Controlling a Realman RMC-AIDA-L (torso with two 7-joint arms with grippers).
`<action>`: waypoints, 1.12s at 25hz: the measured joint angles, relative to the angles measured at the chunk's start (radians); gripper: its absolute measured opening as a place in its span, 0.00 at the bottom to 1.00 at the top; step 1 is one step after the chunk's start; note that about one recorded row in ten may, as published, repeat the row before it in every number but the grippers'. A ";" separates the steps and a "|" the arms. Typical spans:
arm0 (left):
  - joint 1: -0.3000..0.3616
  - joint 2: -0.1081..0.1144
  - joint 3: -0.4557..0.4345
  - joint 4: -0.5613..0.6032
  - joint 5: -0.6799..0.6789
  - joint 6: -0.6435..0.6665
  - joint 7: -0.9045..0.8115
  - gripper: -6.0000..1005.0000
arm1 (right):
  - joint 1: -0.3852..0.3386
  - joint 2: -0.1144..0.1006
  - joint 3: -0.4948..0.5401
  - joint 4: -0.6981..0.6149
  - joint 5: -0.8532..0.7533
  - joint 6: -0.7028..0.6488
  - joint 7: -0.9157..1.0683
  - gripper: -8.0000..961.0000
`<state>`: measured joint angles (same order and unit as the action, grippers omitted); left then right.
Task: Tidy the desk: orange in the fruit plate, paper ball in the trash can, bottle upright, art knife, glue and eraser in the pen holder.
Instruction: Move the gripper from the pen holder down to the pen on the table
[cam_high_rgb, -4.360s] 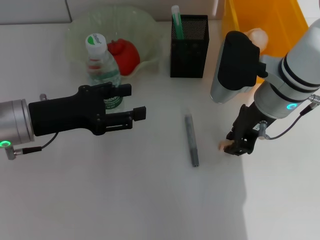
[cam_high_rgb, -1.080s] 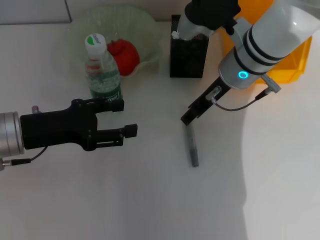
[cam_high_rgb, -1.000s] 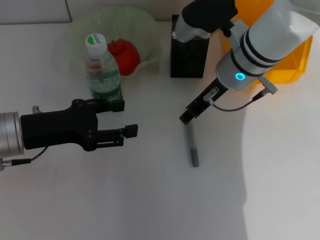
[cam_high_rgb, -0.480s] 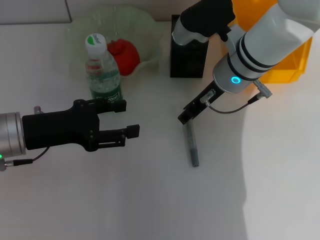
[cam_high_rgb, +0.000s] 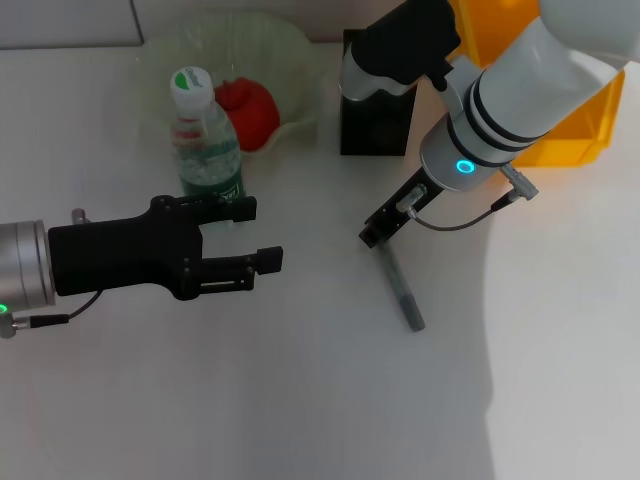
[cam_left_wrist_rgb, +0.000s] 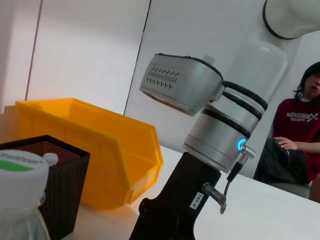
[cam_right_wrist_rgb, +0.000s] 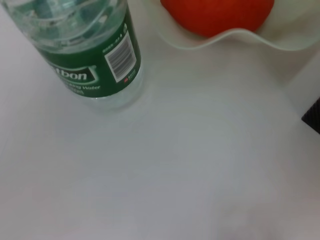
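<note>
The grey art knife (cam_high_rgb: 402, 288) lies tilted on the white desk. My right gripper (cam_high_rgb: 374, 234) is down at its upper end and closing on it. My left gripper (cam_high_rgb: 252, 235) hangs open and empty above the desk, in front of the upright bottle (cam_high_rgb: 207, 145). The orange (cam_high_rgb: 248, 110) sits in the pale green fruit plate (cam_high_rgb: 300, 60). The black mesh pen holder (cam_high_rgb: 378, 115) stands behind, partly covered by my right arm. In the right wrist view the bottle (cam_right_wrist_rgb: 95, 55), the orange (cam_right_wrist_rgb: 215, 15) and the plate's rim (cam_right_wrist_rgb: 225, 40) show. Eraser and paper ball are out of view.
A yellow bin (cam_high_rgb: 565, 110) stands at the back right, also in the left wrist view (cam_left_wrist_rgb: 100, 145) beside the pen holder (cam_left_wrist_rgb: 50, 180). A person in red (cam_left_wrist_rgb: 300, 135) sits beyond the desk.
My right gripper moved across to the knife's upper end, and the knife swung, its lower end moving to the right. My left arm has barely moved.
</note>
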<state>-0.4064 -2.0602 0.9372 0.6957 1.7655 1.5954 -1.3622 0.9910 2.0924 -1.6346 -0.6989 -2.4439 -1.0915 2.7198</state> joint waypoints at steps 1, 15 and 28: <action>0.000 0.000 0.000 0.000 0.000 0.000 0.000 0.78 | 0.000 0.000 -0.001 0.000 0.000 0.000 0.000 0.42; -0.001 -0.002 0.000 0.000 0.000 -0.007 0.000 0.78 | 0.018 0.000 -0.001 0.019 0.000 -0.015 0.000 0.28; 0.006 -0.001 0.000 0.004 0.000 0.000 0.000 0.78 | -0.074 -0.009 0.050 -0.172 -0.002 -0.092 -0.003 0.11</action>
<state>-0.4001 -2.0616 0.9371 0.6992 1.7653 1.5950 -1.3622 0.9171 2.0832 -1.5844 -0.8709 -2.4457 -1.1831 2.7171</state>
